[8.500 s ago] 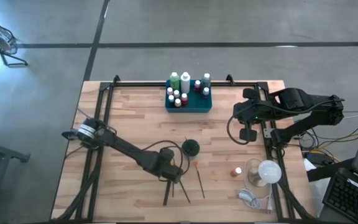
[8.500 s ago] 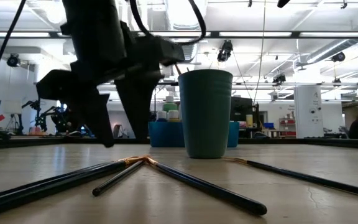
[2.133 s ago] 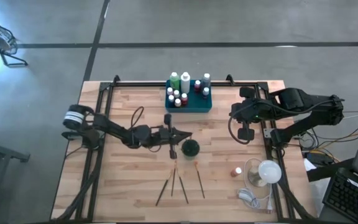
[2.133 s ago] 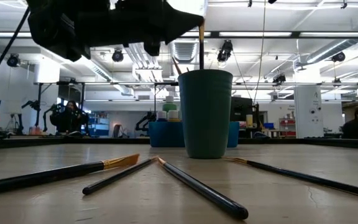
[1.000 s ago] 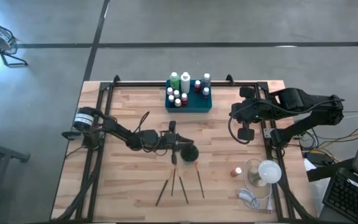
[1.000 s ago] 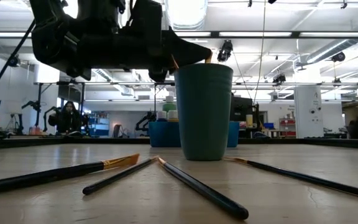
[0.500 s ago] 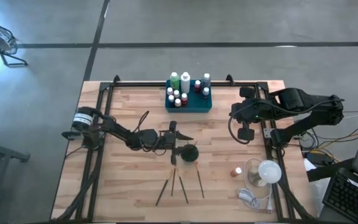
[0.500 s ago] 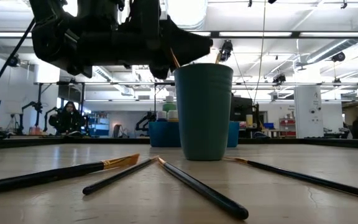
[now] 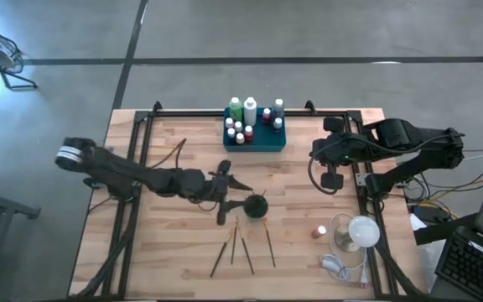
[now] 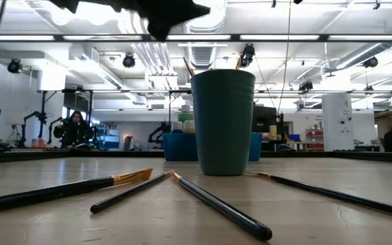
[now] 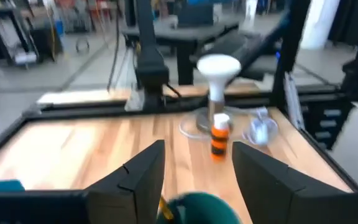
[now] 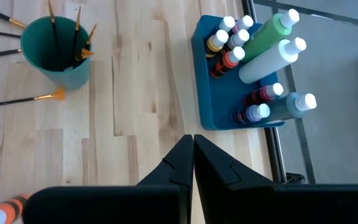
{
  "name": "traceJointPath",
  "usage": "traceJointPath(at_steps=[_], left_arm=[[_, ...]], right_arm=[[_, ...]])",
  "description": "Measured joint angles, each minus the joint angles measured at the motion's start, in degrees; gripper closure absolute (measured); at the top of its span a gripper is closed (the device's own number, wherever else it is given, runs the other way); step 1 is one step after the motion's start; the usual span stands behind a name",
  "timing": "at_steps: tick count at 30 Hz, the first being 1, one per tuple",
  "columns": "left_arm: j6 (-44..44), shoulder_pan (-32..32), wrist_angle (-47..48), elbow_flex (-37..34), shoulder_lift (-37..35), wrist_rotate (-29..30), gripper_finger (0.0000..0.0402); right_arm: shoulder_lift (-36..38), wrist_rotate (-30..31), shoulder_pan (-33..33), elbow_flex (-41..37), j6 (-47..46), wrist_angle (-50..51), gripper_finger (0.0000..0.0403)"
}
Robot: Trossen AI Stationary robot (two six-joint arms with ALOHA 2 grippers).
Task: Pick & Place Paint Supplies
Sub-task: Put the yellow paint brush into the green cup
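The dark green cup (image 9: 257,204) stands upright on the table, with three paintbrushes (image 12: 73,38) standing in it, bristles up. Several more brushes (image 9: 236,245) lie flat on the wood near the cup, toward the near edge (image 10: 203,197). The teal tray (image 9: 268,139) at the far edge holds the white-capped bottles (image 12: 272,43). My left gripper (image 9: 235,191) hangs open just left of and above the cup (image 11: 194,180), holding nothing; in the low view it shows at the top (image 10: 169,13). My right gripper (image 9: 333,176) waits shut at the right side (image 12: 193,146).
A small orange bottle (image 9: 319,231) stands alone near the right edge (image 11: 219,134). Beside it are a white domed stand (image 9: 362,231) and a coiled cable (image 9: 335,267). Bare wood lies between the cup and the tray and along the left half.
My left gripper has risen from the cup's rim and drawn back toward the table's left, almost leaving the low view at the top. The brush it carried now stands in the cup with its tip above the rim. The right arm has kept still.
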State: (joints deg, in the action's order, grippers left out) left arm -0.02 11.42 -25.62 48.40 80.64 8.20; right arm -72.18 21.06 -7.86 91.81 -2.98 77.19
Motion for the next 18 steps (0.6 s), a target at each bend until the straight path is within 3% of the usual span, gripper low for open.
traceJointPath(at_steps=[5,10,14,18], left_arm=[[-7.4,4.7,21.2,6.2,-5.6,6.2,0.0209],[-18.8,10.8,36.6,10.4,-6.9,16.8,0.0209],[-31.5,16.0,45.3,12.5,-6.3,22.8,0.0209],[-45.4,19.2,48.7,12.7,-4.9,23.5,0.0209]], right_arm=[[0.0,0.0,0.0,0.0,0.0,0.0,0.0394],[0.0,0.0,0.0,0.0,0.0,0.0,0.0394],[0.0,0.0,0.0,0.0,-0.2,0.0,0.0394],[0.0,0.0,0.0,0.0,-0.3,0.0,0.0394]])
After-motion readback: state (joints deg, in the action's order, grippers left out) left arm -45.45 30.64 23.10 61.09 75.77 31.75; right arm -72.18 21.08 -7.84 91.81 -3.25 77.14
